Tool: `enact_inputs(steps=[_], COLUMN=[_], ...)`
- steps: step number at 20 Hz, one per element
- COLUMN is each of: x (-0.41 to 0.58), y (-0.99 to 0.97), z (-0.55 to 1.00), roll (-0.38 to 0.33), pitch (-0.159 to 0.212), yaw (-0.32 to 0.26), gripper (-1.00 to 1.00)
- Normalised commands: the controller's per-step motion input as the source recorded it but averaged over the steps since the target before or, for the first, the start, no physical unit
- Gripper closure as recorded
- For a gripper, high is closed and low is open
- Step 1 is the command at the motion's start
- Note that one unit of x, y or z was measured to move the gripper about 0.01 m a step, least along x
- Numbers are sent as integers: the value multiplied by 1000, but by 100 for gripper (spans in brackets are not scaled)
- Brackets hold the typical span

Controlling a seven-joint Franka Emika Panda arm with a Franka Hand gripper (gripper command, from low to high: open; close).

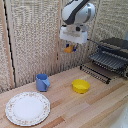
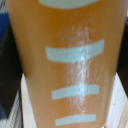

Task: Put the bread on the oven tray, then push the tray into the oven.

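Observation:
My clamp [image 1: 70,47] hangs high above the wooden table, shut on the bread [image 1: 68,49], a small orange-brown block. In the wrist view the bread [image 2: 67,65] fills nearly the whole picture, orange with pale blue stripes; the fingers show dark at both sides. The oven [image 1: 114,52], dark and silver, stands at the exterior view's right with its front open. The oven pan [image 1: 96,70], a dark barred rack, sticks out in front of it, low and toward the exterior view's right of the clamp. The bread is well above the pan and apart from it.
A yellow bowl [image 1: 80,86] sits on the table below the clamp. A blue mug [image 1: 42,82] stands toward the exterior view's left, and a round patterned white plate [image 1: 28,108] lies near the front left. A woven screen stands behind.

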Motion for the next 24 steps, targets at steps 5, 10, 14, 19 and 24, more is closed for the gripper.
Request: enact_inputs(steps=[5, 10, 14, 19, 24], x=[-42, -1, 0, -1, -7], y=[-852, -971, -1000, -1000, -990], z=[239, 160, 127, 105, 43], roll=[9, 21, 37, 74, 81], pitch=[0, -2, -6, -3, 0], yaw=[-123, -72, -43, -14, -19], gripper=[100, 100, 100, 100, 100])
